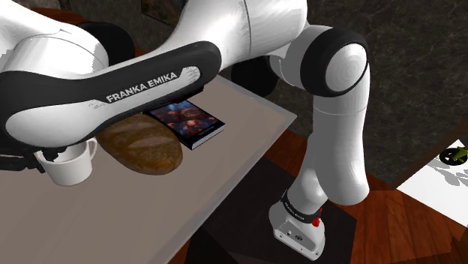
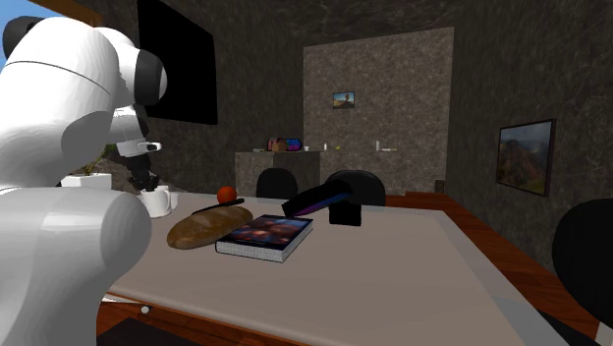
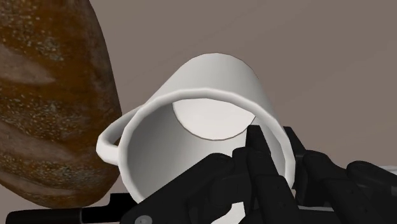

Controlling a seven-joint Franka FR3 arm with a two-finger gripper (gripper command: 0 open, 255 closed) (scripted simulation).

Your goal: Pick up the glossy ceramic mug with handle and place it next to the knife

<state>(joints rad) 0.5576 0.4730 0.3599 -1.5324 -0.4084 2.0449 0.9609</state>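
Observation:
A plain white mug (image 3: 210,83) with a loop handle hangs from my gripper (image 3: 277,149), which is shut on its rim wall: one black finger (image 3: 254,149) is inside the cup, the other outside. In the shoulder view the mug (image 1: 71,169) is at the far left under my forearm, upright, handle toward the bread, with the gripper (image 1: 45,157) at its rim. The second exterior view has the mug (image 2: 157,201) at the table's far left side, close to a thin dark knife (image 2: 221,206). Whether the mug touches the table I cannot tell.
A brown bread loaf (image 1: 142,142) lies right beside the mug, and a dark-covered book (image 1: 187,121) lies past it. A small red fruit (image 2: 227,193) and a black angular object (image 2: 324,201) sit farther along the table (image 2: 393,265). Black chairs stand behind it.

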